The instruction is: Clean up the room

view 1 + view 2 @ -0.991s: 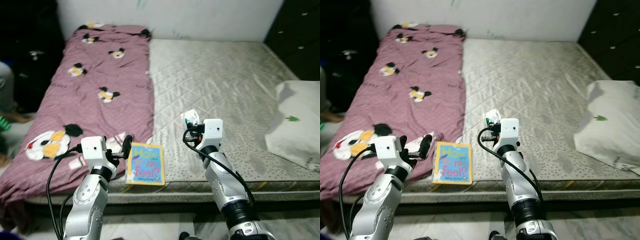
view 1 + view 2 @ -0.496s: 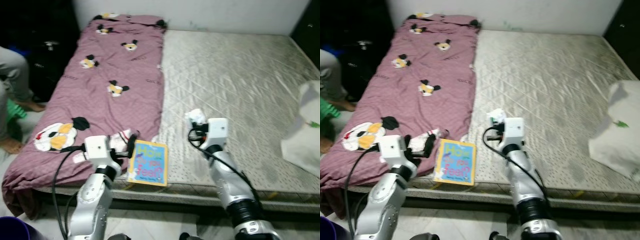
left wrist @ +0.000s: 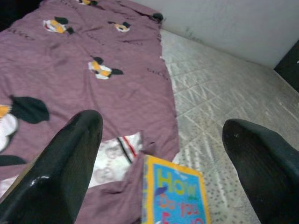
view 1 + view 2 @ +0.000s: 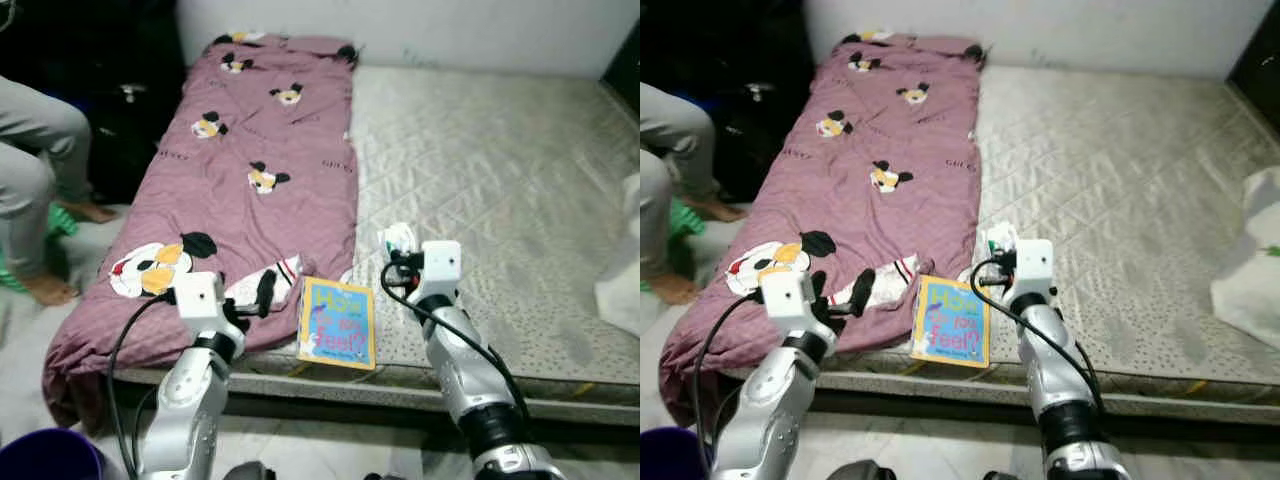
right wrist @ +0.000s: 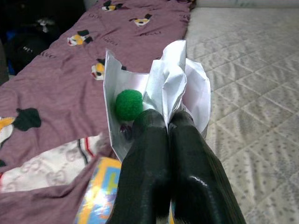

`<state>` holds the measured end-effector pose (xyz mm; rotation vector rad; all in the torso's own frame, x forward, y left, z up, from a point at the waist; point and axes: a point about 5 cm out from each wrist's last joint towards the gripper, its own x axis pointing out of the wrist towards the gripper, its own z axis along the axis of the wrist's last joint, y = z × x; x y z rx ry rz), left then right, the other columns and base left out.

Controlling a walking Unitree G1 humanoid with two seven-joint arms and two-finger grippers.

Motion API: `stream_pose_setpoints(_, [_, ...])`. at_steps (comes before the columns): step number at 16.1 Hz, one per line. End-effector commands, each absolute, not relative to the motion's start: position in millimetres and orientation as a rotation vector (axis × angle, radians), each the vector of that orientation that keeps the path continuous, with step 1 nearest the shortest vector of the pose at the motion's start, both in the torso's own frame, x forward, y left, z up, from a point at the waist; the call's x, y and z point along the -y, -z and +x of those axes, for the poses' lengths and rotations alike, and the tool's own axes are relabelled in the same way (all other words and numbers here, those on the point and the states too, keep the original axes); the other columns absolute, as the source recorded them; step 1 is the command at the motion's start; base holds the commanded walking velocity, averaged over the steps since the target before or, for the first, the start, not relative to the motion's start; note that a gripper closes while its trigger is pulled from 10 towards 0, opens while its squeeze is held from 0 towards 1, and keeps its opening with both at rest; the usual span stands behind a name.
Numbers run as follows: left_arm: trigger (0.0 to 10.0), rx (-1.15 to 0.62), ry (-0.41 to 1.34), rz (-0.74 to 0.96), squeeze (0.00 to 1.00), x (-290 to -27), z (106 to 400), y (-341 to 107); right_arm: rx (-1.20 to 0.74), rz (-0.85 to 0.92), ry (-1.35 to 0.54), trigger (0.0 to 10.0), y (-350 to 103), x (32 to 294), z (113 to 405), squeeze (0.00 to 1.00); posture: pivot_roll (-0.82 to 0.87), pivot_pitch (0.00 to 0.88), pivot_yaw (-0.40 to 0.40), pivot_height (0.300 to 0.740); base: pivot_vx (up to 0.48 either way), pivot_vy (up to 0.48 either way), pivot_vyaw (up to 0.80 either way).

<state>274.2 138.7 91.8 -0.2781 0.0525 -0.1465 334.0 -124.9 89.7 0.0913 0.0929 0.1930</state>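
My right gripper [image 5: 168, 123] is shut on a crumpled white paper [image 5: 180, 86] that carries a green pompom [image 5: 128, 103]; it hangs over the front of the grey mattress [image 4: 480, 170]. The same white paper [image 4: 398, 239] shows just right of the colourful children's book [image 4: 338, 322], which lies flat at the mattress's front edge. My left gripper [image 4: 262, 289] is open above the maroon cartoon-mouse blanket [image 4: 240, 170], left of the book. Between its black fingers [image 3: 70, 154] I see the book [image 3: 175, 193] and a white patterned cloth [image 3: 114, 154] tucked under the blanket's edge.
A person's legs in grey trousers [image 4: 35, 150] are at the left beside the bed. A purple bucket [image 4: 45, 466] stands on the floor at the lower left. A white pillow [image 4: 1252, 250] lies at the right of the mattress. Dark furniture stands behind the person.
The whole picture has shifted right, so the camera has turned left: more of the person and the purple bucket has come into view and the pillow has slid toward the right edge. My right gripper keeps its hold.
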Motion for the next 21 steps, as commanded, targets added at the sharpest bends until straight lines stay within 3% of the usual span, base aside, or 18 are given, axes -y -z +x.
stream_pose_setpoints(1, [10.0, -0.056, 0.134, -0.278, 0.0, -140.4, 273.6, -90.6, -0.096, 0.083, -0.202, 10.0, -89.8, 122.1, 334.1, 0.0, 0.07, 0.129, -0.011, 0.74, 0.0, 0.0, 0.0])
stream_pose_setpoints(3, [10.0, -0.054, 0.134, -0.281, 0.0, -140.5, 273.7, -90.7, -0.096, 0.079, -0.203, 10.0, -89.5, 121.9, 334.1, 0.0, 0.07, 0.129, -0.011, 0.74, 0.0, 0.0, 0.0])
stream_pose_setpoints(10, [10.0, -0.053, 0.135, -0.282, 0.0, -140.2, 274.2, -90.6, -0.099, 0.075, -0.201, 10.0, -88.7, 122.5, 334.0, 0.0, 0.06, 0.13, -0.012, 0.74, 0.0, 0.478, 0.0])
stream_pose_setpoints(16, [10.0, -0.053, 0.134, -0.279, 0.0, -139.7, 274.5, -90.9, -0.1, 0.072, -0.201, 10.0, -88.1, 123.0, 333.9, 0.0, 0.06, 0.13, -0.012, 0.74, 0.0, 0.0, 0.0])
stream_pose_setpoints(21, [10.0, -0.052, 0.133, -0.278, 0.0, -139.2, 275.2, -90.7, -0.101, 0.074, -0.207, 10.0, -87.3, 122.7, 333.9, 0.0, 0.06, 0.128, -0.013, 0.74, 0.0, 0.339, 0.0])
